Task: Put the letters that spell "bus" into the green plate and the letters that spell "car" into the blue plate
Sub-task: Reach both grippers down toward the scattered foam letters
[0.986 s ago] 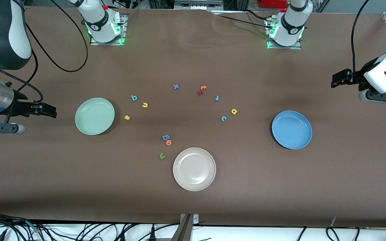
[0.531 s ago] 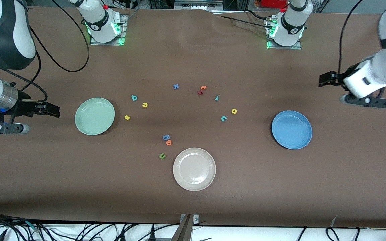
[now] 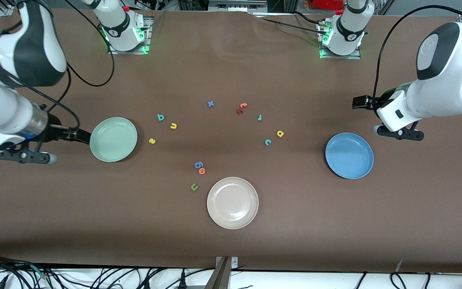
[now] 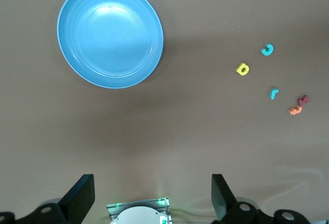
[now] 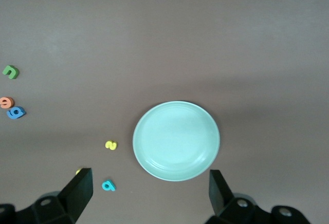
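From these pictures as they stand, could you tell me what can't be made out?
- Dark red letter beside the orange t: too small to read, front and left wrist views.
- Left hand: finger bases cut off by the left wrist view's edge.
- Yellow u: half hidden by a right hand finger, right wrist view.

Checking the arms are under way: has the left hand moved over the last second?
Yes. The left hand, open, has come in from the table's end toward the letters, now just past the blue plate, on its robot-base side.

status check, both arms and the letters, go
Left gripper open, above blue plate. Right gripper open, at green plate rim. Both plates bare, bus letters and car letters untouched on table. Nothing blocking.
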You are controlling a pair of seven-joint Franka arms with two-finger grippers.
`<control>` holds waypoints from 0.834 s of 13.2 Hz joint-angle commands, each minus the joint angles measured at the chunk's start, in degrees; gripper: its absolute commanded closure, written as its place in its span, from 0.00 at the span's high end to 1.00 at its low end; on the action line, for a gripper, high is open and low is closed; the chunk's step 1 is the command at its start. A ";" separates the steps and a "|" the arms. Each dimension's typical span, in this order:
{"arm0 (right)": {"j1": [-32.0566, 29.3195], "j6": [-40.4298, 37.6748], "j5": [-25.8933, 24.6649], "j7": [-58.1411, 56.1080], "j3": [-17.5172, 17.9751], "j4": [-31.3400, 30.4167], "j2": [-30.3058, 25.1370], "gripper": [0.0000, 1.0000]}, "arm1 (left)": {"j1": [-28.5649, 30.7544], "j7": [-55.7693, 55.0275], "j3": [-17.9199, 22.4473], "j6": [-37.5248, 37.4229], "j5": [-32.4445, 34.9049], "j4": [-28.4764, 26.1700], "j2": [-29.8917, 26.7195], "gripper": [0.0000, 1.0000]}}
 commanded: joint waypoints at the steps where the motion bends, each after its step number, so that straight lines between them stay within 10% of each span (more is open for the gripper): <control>1: 2.78 5.03 -1.05 5.37 0.00 -2.06 2.45 1.00 | -2.20 -4.65 -0.41 2.28 -1.61 -0.47 0.85 1.00; 11: 8.85 29.64 -0.52 15.85 1.84 -23.76 4.82 0.99 | -13.53 -20.21 -0.85 22.20 -1.61 -6.68 6.92 1.00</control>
